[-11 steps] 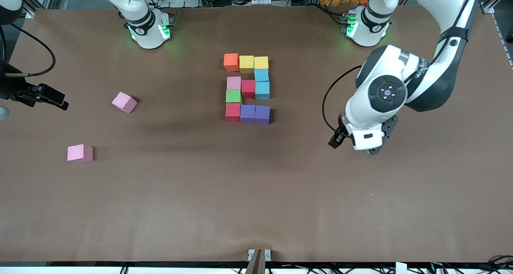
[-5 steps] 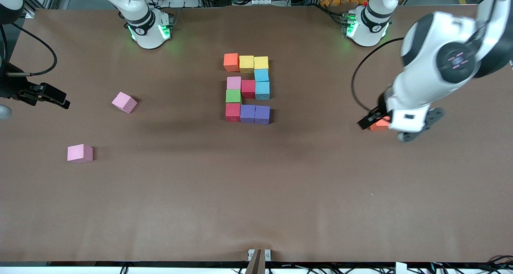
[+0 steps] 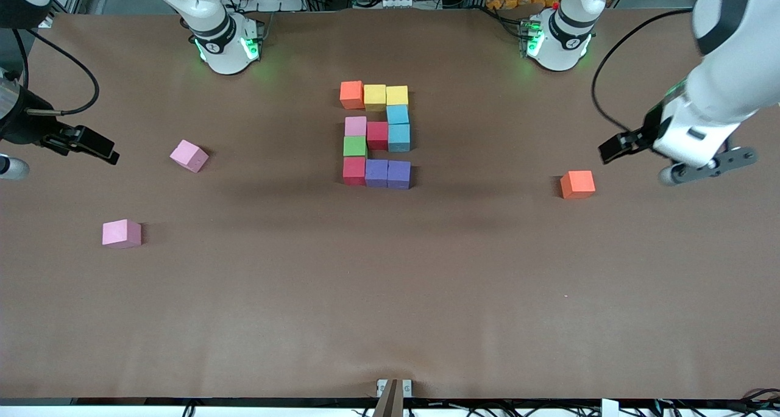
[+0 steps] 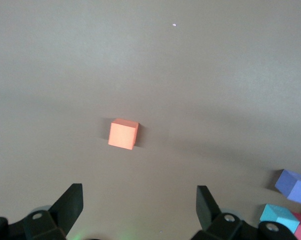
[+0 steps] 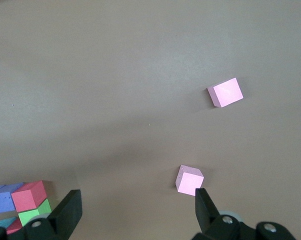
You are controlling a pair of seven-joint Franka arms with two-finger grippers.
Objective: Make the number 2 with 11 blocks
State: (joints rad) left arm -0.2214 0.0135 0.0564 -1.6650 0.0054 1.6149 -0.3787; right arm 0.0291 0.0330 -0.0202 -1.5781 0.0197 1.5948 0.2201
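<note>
The number 2 [image 3: 376, 135] lies in the middle of the table, built of blocks: orange [image 3: 351, 94] and two yellow on the row nearest the bases, two light blue, red, pink, green, then red [image 3: 354, 170] and two purple. A loose orange block [image 3: 577, 184] [image 4: 123, 134] rests toward the left arm's end. My left gripper [image 4: 139, 201] hangs open and empty over the table beside that block, apart from it. My right gripper [image 5: 136, 204] hangs open and empty over the right arm's end, near a tilted pink block [image 3: 189, 155] [image 5: 189, 180].
A second loose pink block [image 3: 121, 233] [image 5: 225, 92] lies nearer the front camera at the right arm's end. The two arm bases [image 3: 226, 39] stand along the table edge farthest from the camera. A small clamp [image 3: 393, 389] sits at the nearest edge.
The left arm has swung up and away toward its own end of the table, uncovering the loose orange block. The right gripper has drifted slightly toward the middle.
</note>
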